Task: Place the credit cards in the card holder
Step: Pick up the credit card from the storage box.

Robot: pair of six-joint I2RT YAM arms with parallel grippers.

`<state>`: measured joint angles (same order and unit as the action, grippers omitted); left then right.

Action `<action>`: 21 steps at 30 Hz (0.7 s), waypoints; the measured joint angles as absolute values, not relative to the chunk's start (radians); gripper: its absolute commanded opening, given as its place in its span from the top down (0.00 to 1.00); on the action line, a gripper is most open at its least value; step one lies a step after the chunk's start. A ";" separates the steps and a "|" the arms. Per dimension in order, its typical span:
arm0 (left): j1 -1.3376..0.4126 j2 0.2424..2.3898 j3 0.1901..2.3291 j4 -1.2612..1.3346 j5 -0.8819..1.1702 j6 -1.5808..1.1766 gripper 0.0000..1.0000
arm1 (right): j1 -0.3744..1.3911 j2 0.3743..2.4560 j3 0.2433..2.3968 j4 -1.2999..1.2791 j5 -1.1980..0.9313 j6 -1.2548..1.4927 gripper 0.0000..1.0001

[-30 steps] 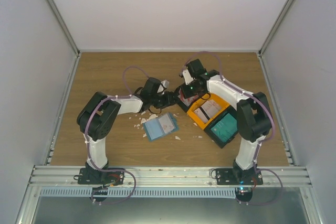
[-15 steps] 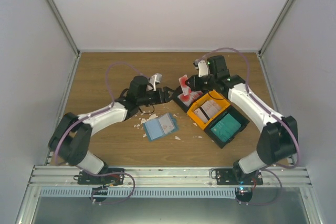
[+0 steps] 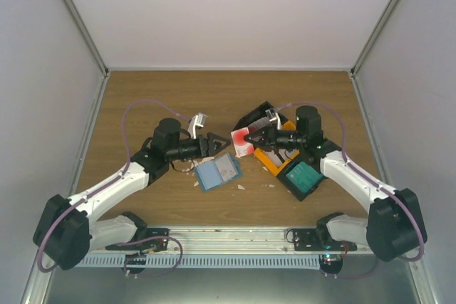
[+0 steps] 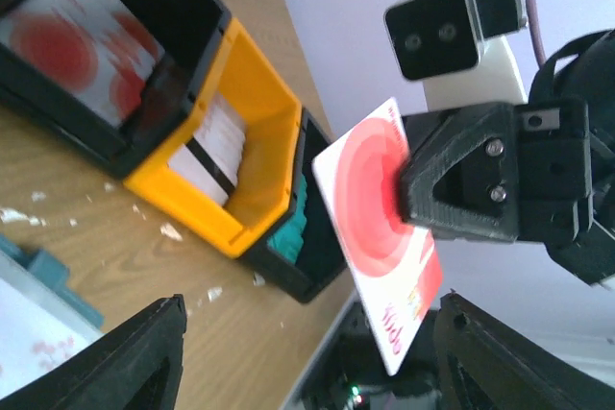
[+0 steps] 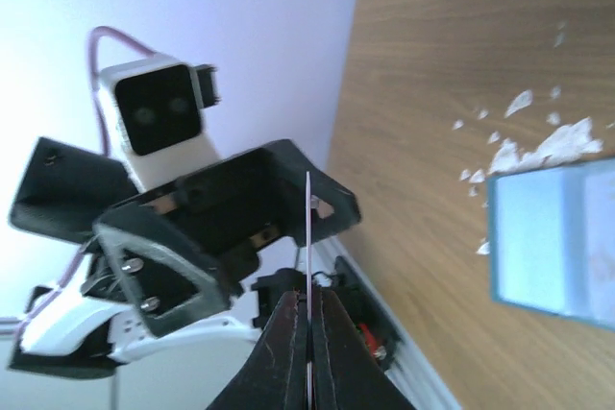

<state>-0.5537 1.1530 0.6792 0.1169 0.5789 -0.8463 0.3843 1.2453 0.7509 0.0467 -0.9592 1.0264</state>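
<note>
Since half a second ago both arms have risen. The right gripper [image 3: 251, 137] has brought its red-and-white card [image 3: 241, 142] up and away from the trays, and the left gripper [image 3: 216, 143] has swung round to face it.

Nearest us, the card holder [image 3: 217, 171] lies flat on the table [image 3: 142, 105], inner side up. Torn white scraps [image 5: 538, 146] are strewn along its far edge.

Just beyond it the two grippers meet nose to nose. The right one pinches the card by one end, its fingers [image 5: 288, 338] pressed against both faces, so the free end juts toward the left arm. We judge this a handover, meant to give a better angle into a pocket. The left fingers [image 4: 135, 357] stand spread wide with nothing in them, and the card is not yet between them.

Farther right, a black tray [image 4: 202, 16], an orange tray [image 4: 183, 189] and a second black tray [image 4: 307, 280] holding teal cards [image 3: 305, 174] sit touching in a row. They lie well below the right wrist, so there is room there. We see more room over the wood to the left and far side.
</note>
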 measured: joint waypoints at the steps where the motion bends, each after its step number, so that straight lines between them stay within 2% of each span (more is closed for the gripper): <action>1: -0.554 1.147 0.672 0.111 0.592 -0.854 0.32 | 0.386 1.234 0.731 0.087 -0.974 1.069 1.00; 8: -0.557 1.103 0.614 0.168 0.726 -0.963 0.42 | 0.396 1.196 0.656 0.254 -1.033 1.256 1.00; 16: -0.568 1.177 0.596 0.315 0.835 -1.089 0.66 | 0.424 1.194 0.628 0.340 -1.042 1.320 0.99; 21: -0.568 1.236 0.600 0.377 0.877 -1.121 0.91 | 0.437 1.224 0.618 0.369 -1.033 1.325 0.97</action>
<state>-0.5678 1.2358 0.6003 0.3771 0.8772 -1.1210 0.4366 1.2240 0.6178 0.3687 -1.0328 1.3251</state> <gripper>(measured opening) 0.227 0.016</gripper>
